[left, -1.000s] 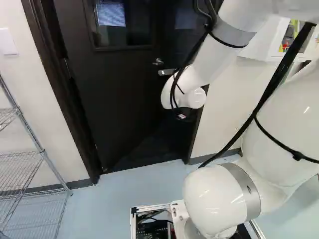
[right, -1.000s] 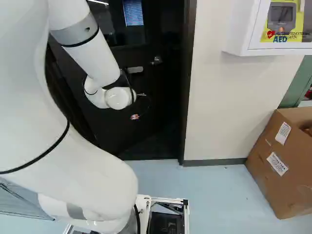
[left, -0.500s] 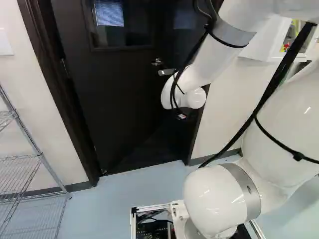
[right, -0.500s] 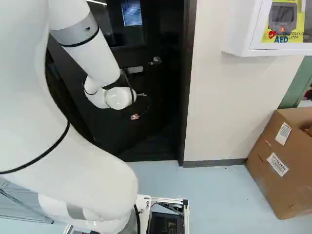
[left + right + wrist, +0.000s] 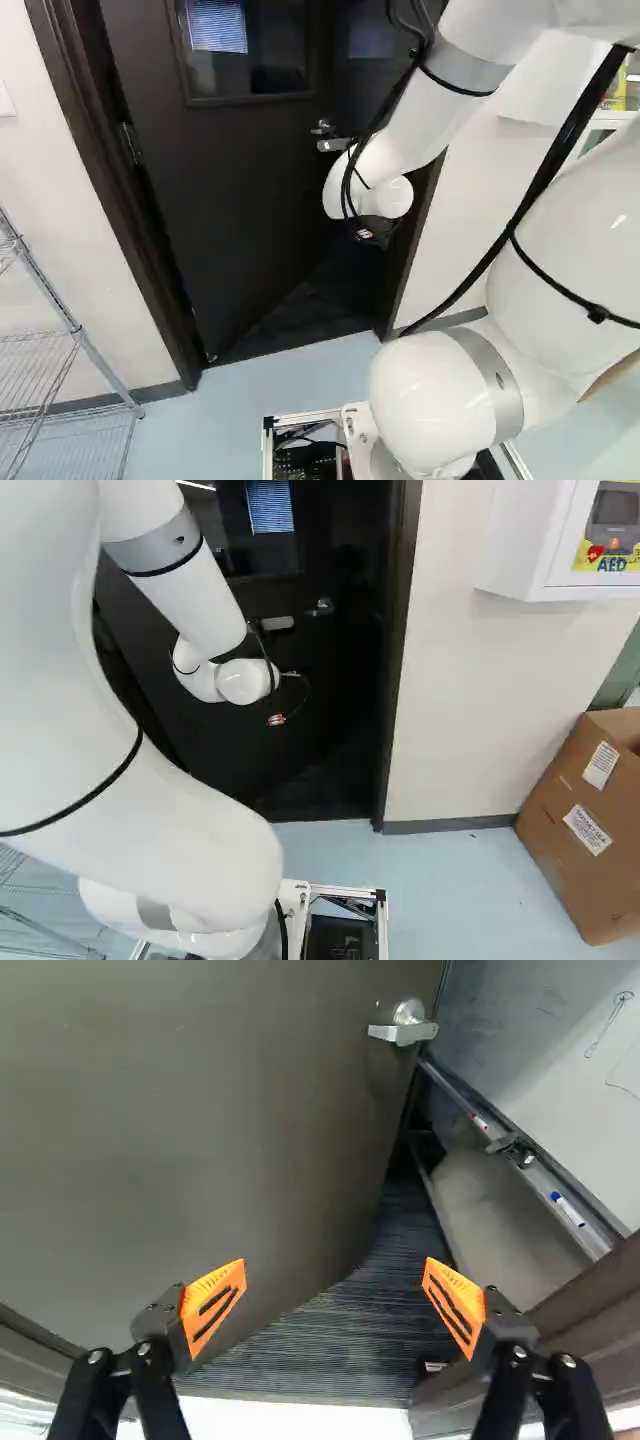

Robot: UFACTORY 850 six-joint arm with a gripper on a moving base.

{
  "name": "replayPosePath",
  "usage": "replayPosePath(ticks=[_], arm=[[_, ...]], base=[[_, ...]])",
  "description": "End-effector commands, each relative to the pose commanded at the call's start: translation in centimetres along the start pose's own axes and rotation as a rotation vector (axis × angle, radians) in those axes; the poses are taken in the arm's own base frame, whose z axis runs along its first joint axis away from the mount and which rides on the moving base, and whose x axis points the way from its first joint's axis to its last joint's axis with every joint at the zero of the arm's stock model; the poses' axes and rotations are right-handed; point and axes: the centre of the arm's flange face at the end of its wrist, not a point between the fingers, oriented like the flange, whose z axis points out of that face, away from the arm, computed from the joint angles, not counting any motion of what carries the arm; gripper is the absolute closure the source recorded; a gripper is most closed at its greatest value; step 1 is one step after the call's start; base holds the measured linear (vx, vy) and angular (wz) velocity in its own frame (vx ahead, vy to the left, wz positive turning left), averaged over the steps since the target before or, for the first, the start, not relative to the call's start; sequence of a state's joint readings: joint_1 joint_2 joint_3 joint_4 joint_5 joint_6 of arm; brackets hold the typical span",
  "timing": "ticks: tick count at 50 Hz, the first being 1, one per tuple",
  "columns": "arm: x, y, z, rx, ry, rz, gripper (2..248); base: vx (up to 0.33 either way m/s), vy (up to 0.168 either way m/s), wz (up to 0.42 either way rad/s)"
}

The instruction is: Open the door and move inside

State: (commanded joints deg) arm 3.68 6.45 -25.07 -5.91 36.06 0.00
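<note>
Black, in left base view: door (image 5: 215,200), ajar ahead. In right base view: frame (image 5: 400,630), liable to catch base (image 5: 384,930) if driven askew. In wrist view: gripper (image 5: 335,1278), fingers (image 5: 192,1310) wide apart, holding nothing; unpropped door perhaps swinging back.

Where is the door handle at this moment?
In the wrist view, the handle is ahead of the open gripper, near the free edge of the door, on the side toward the whiteboard.
</note>
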Motion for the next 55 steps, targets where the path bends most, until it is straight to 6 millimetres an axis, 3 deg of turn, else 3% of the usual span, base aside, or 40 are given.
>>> replayPosePath(ticks=[55], arm=[[0.0,0.0,0.0,0.0,0.0,0.0,3]], base=[[0.123,0.06,-0.017]])
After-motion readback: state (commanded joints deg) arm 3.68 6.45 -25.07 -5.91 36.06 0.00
